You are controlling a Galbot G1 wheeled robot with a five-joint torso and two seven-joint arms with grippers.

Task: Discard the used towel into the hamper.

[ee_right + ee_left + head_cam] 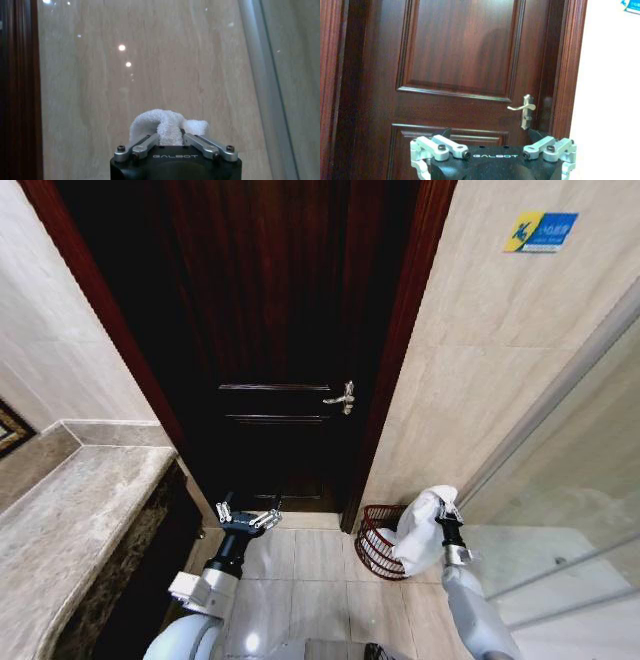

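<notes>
My right pincer (447, 514) is clamped on the white towel (420, 530), which hangs just above the wire hamper (378, 542) beside the door, while my left pincer (248, 518) hovers wide open.

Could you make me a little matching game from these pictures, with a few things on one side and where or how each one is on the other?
Things:
1. towel
2. hamper
3. left gripper
4. door handle

States:
A. open and empty, held up in front of the dark door
B. silver lever fixed on the wooden door
C. white, pinched in the right gripper
D. standing on the floor tiles by the door frame, beside the beige wall

Pairs: 1-C, 2-D, 3-A, 4-B
</notes>
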